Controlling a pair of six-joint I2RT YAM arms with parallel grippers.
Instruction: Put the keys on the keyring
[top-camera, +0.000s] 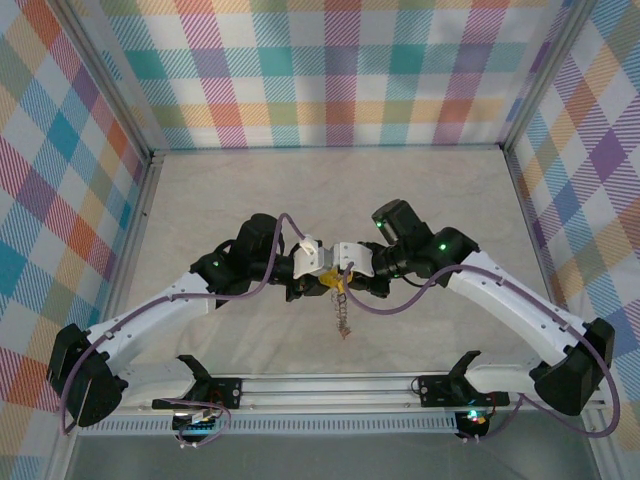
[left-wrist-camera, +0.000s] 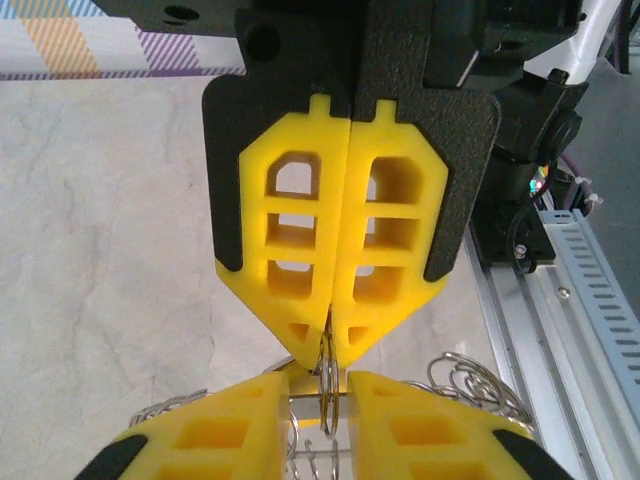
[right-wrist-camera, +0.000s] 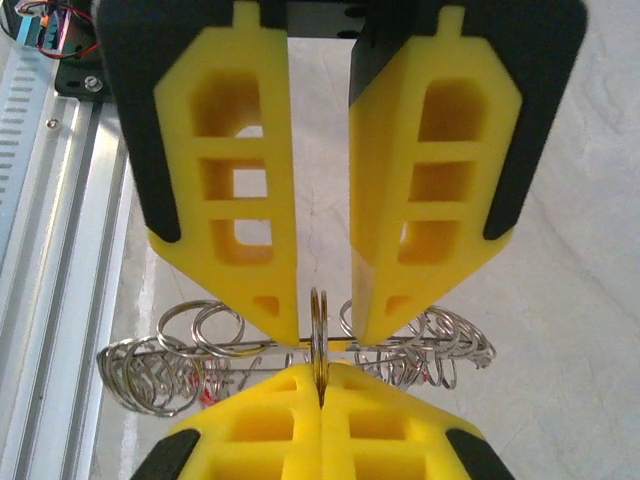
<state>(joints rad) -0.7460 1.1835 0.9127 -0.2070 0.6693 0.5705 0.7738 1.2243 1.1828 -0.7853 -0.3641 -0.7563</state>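
Pastel plaid walls (top-camera: 330, 70) enclose a pale, marbled counter (top-camera: 250, 200), and the two robot arms reach in from the near edge to meet nose to nose above its middle. Between them, held off the surface, is the keyring (top-camera: 343, 312), a silver tangle with a short strand hanging straight down toward the counter. From the right wrist, a thin straight wire runs sideways with many small silver loops (right-wrist-camera: 150, 375) bunched along it and a few red flecks among them. No single key can be picked out. The right tool (right-wrist-camera: 320, 390) is closed tight, its yellow pads pressed together on a thin silver ring (right-wrist-camera: 318, 300) that stands edge-on. Whether that ring is the keyring's own hoop or a key's loop cannot be told. The left tool (right-wrist-camera: 323, 315) faces it with its jaws a little apart, one pad on each side of the same ring and neither visibly touching it. The step in hand looks like a handover from right to left, with one tool steadying the ring and the other placed to take it. The next move probably calls for a fine, well-centred pinch by the left tool before the right lets go.
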